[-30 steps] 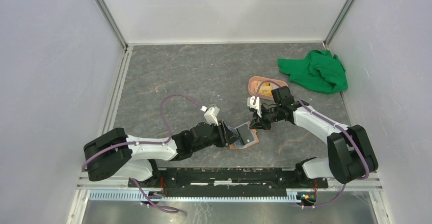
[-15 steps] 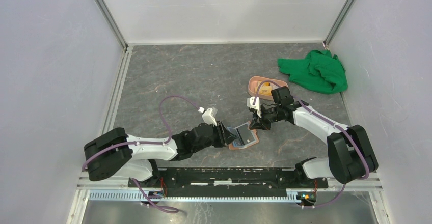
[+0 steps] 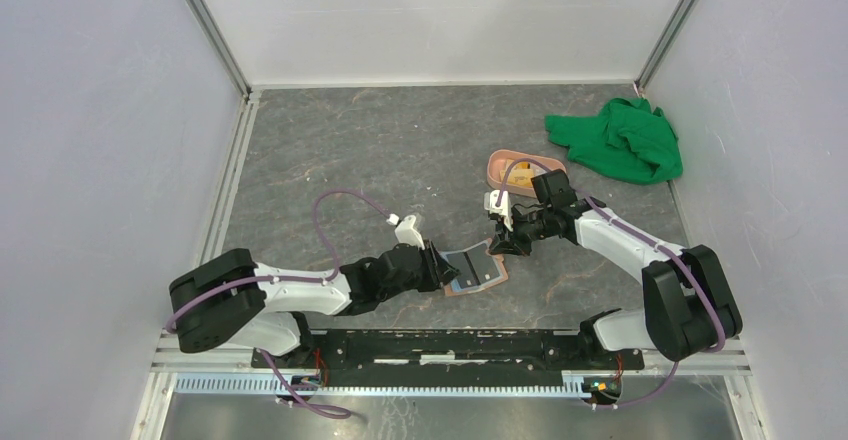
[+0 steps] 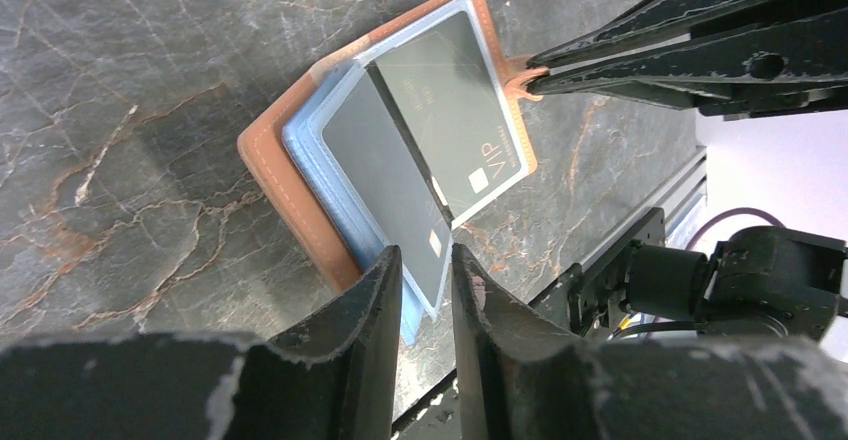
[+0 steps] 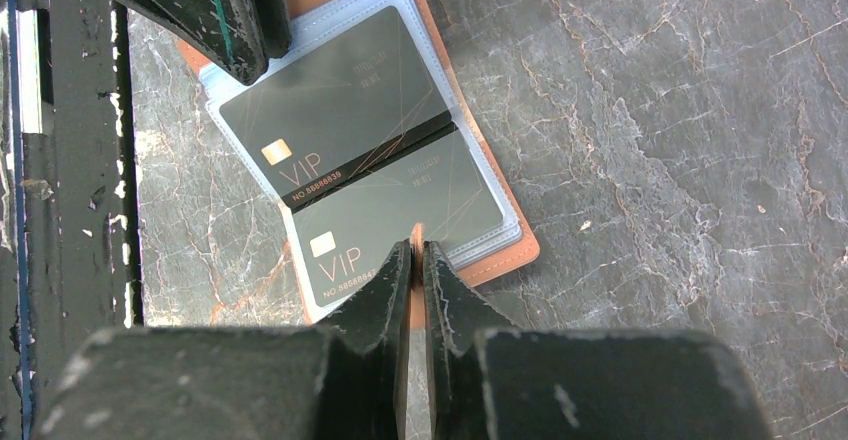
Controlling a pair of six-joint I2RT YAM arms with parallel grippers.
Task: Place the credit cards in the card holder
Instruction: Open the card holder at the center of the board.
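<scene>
The tan card holder (image 3: 492, 278) lies open on the table, its clear sleeves (image 4: 330, 185) facing up. One black VIP credit card (image 4: 455, 110) sits in the sleeve on the right gripper's side. A second black card (image 4: 385, 175) lies slanted in the other sleeve, its near corner in the narrow gap of my left gripper (image 4: 427, 272); those jaws stand apart and I see no pinch on it. My right gripper (image 5: 417, 252) is shut on the holder's tan snap tab (image 4: 527, 80). Both cards (image 5: 340, 125) (image 5: 400, 210) also show in the right wrist view.
A pink oval tray (image 3: 497, 166) stands behind the right arm with something orange in it. A crumpled green cloth (image 3: 620, 140) lies at the back right. The black base rail (image 5: 70, 160) runs close to the holder's near side.
The left gripper has sunk and drawn back a little to the left, and its jaws have narrowed. The black card has gone from tilted up to lying nearly flat in the holder. The right arm has not moved.
</scene>
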